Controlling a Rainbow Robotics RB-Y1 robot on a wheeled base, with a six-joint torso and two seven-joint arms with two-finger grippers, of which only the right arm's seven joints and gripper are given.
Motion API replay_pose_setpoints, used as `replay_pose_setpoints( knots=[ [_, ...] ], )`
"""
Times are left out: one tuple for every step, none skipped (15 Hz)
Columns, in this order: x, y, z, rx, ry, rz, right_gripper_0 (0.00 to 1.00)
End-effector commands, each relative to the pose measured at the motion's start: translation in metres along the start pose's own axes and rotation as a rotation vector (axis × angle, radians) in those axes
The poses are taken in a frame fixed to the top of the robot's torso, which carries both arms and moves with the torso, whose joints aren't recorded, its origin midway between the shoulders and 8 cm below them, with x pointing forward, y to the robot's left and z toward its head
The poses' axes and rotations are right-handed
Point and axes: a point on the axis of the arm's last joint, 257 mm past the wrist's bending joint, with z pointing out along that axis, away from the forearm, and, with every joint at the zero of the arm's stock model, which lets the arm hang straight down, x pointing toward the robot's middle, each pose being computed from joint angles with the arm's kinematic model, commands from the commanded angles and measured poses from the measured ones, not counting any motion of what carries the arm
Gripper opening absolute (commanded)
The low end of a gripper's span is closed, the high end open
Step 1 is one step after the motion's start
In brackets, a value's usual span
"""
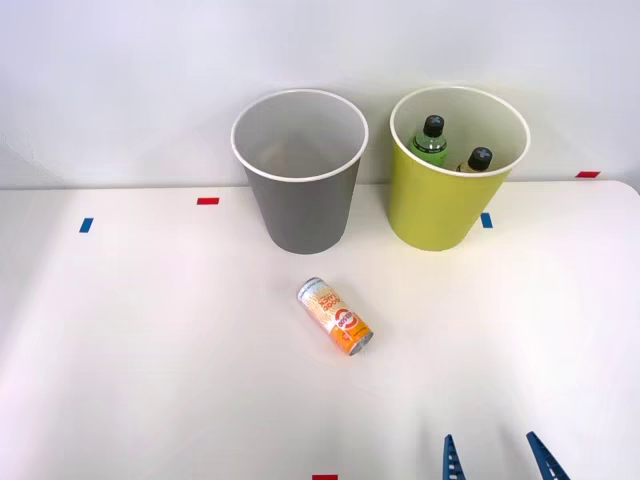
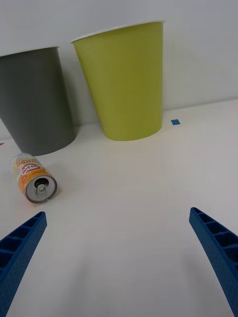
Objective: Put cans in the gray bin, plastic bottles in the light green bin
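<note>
Two tall round tapered wastebaskets stand side by side near the far edge of the white tabletop: one gray bin with a white rim, and to its right one yellow-green bin, also white-rimmed. Two small plastic bottles with black screw caps stand inside the yellow-green bin, one green-bodied and one yellowish, just beside each other. One small cylindrical drink can, orange and white with a red round mark and silver metal ends, lies on its side on the tabletop in front of the gray bin, apart from it, about midway between the far and near edges.

The right gripper shows its two blue ribbed fingers at the near edge of the tabletop, spread wide with nothing between them. The can lies ahead of the jaws and off to their left, not touching them. In the wrist view the can's opened silver end faces the camera.

Small blue and red tape marks dot the tabletop.
</note>
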Motion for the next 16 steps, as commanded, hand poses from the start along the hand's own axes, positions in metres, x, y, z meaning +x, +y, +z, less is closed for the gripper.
replay_pose_setpoints(
  knots=[
    [0.0, 0.0, 0.0, 0.0, 0.0, 0.0, 1.0],
    [0.0, 0.0, 0.0, 0.0, 0.0, 0.0, 1.0],
    [0.0, 0.0, 0.0, 0.0, 0.0, 0.0, 1.0],
    [0.0, 0.0, 0.0, 0.0, 0.0, 0.0, 1.0],
    [0.0, 0.0, 0.0, 0.0, 0.0, 0.0, 1.0],
    [0.0, 0.0, 0.0, 0.0, 0.0, 0.0, 1.0],
    [0.0, 0.0, 0.0, 0.0, 0.0, 0.0, 1.0],
    [0.0, 0.0, 0.0, 0.0, 0.0, 0.0, 1.0],
    [0.0, 0.0, 0.0, 0.0, 0.0, 0.0, 1.0],
    [0.017, -0.004, -0.003, 0.003, 0.04, -0.003, 1.0],
    [0.017, -0.004, -0.003, 0.003, 0.04, -0.003, 1.0],
    [0.017, -0.004, -0.003, 0.003, 0.04, -0.003, 1.0],
    [0.017, -0.004, -0.003, 0.003, 0.04, -0.003, 1.0],
    [0.017, -0.004, -0.003, 0.003, 0.04, -0.003, 1.0],
    [0.013, 0.001, 0.019, -0.061, -0.032, -0.019, 1.0],
    [-0.004, 0.008, 0.023, -0.098, -0.071, -0.036, 1.0]
  ],
)
